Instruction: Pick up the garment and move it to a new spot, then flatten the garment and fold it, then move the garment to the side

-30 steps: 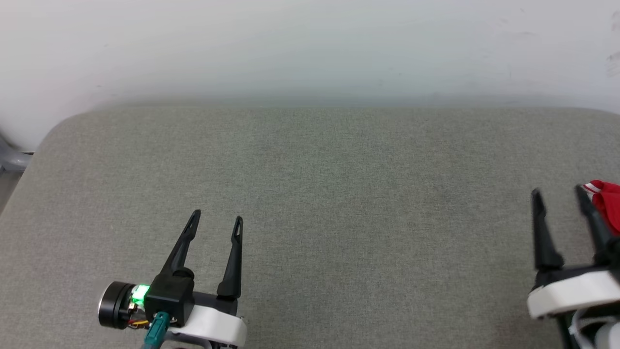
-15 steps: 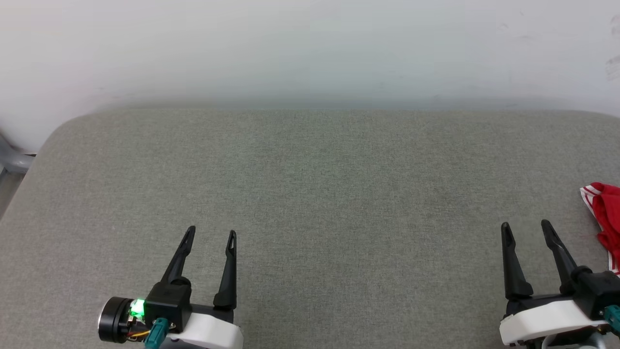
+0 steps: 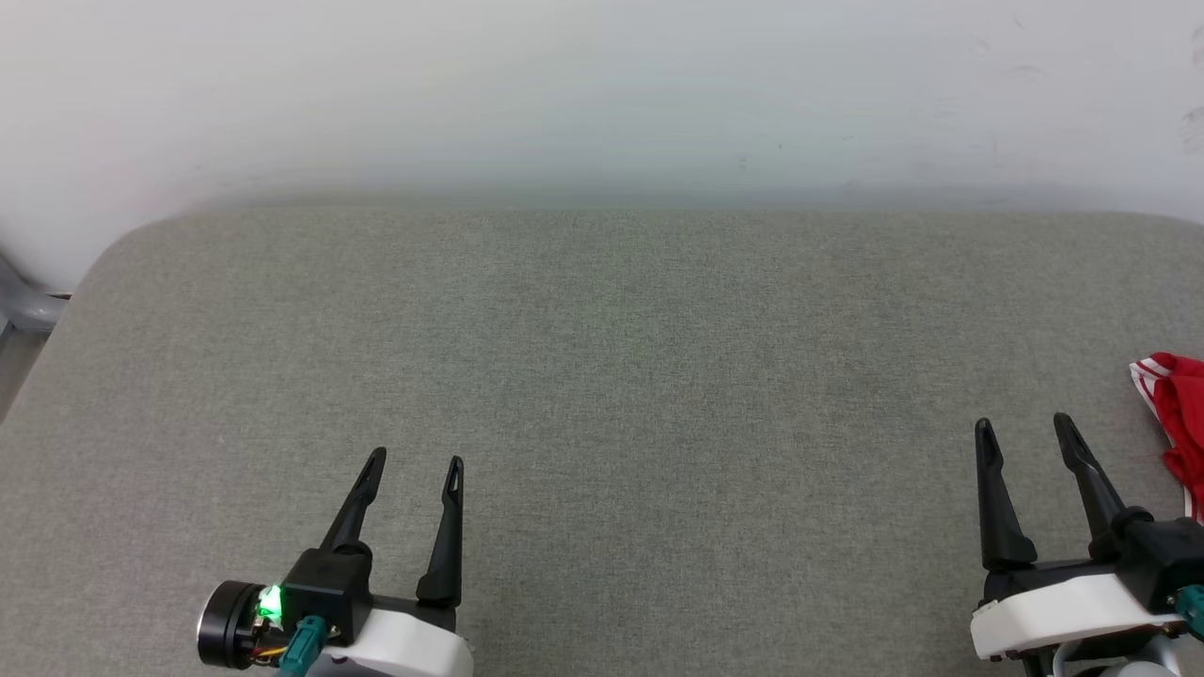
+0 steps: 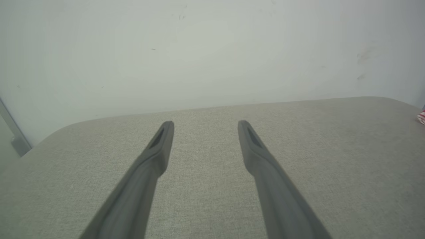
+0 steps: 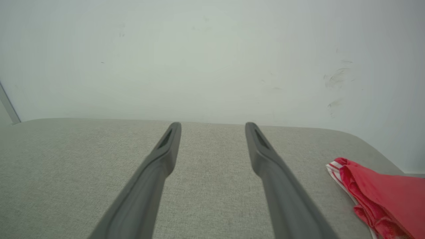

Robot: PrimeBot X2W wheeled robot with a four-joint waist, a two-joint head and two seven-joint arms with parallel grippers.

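A padded bench covered in grey-green woven fabric, with rounded far corners, runs up to a plain pale wall. The wall carries a few faint scuffs, which read most clearly towards the right in the right wrist view. A bit of grey metal pokes in past the bench's far left corner.

The left claw sits low at the near left of the bench. Its two dark fingers are spread apart with nothing between them, and a green light glows on its wrist in the head view. The right claw sits at the near right, likewise spread and holding nothing.

The garment lies on the bench at its far right side, just beside the right claw's outer finger and apart from it, cut off by the edge of the head view. The right wrist view gives the fullest look at it: crumpled red cloth with red-and-white striped trim at the end nearest the wall. No lettering can be made out. The left wrist view catches a small striped sliver of it at its right edge, well apart from the left claw.
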